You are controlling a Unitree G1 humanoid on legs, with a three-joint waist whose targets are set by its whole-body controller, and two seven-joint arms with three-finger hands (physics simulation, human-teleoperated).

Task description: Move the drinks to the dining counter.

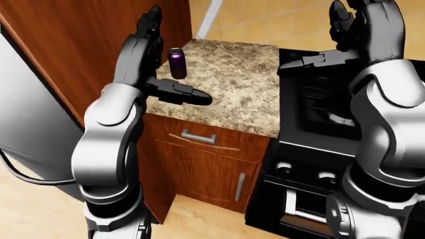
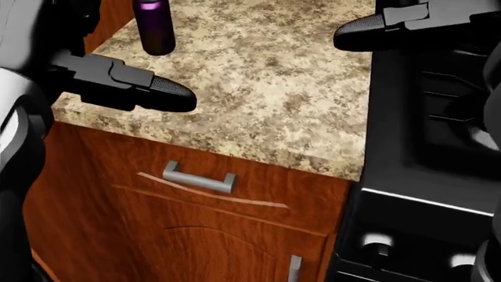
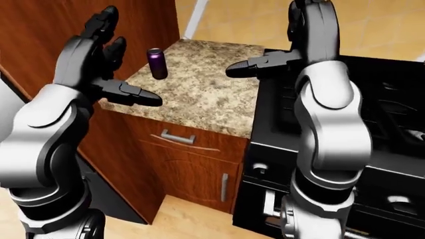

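A purple cylindrical drink can point(image 3: 157, 63) stands upright near the left edge of the speckled granite countertop point(image 2: 274, 88), bare stone to its right. Both the left hand point(image 3: 99, 55) and right hand point(image 3: 302, 35) hover with fingers spread, holding nothing, beside a black stove point(image 1: 332, 114).

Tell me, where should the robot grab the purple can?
Probably around the middle of the purple can, coming from the side. It stands upright on the counter, tall and round, so fingers can wrap it. The open left hand is nearest.
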